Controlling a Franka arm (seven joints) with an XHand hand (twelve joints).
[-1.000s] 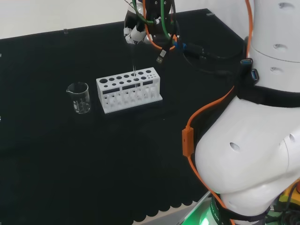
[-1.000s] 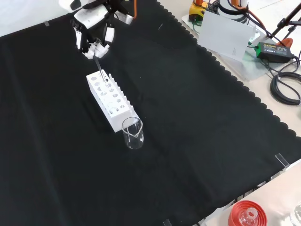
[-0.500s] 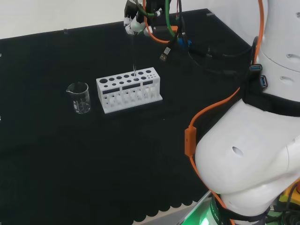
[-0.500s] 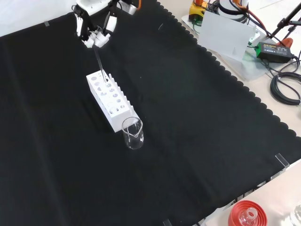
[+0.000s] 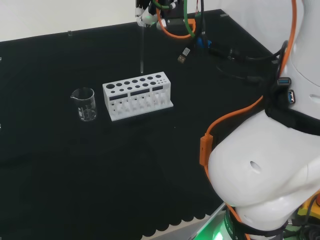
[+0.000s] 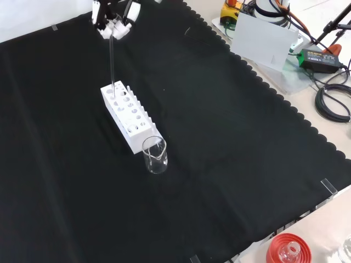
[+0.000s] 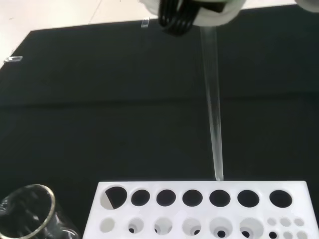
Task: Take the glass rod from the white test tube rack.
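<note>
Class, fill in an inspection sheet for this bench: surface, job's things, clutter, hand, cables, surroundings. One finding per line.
Surface: black cloth, flat, scalloped edge.
Job's things: glass rod upright, its tip clear above the white rack in the head view.
Clutter: clear beaker beside the rack; red ring stand at the bench's edge.
Hand: hand pinches the rod's top.
Cables: orange cable along the arm; black cables beyond the cloth.
Surroundings: grey box beyond the cloth.
</note>
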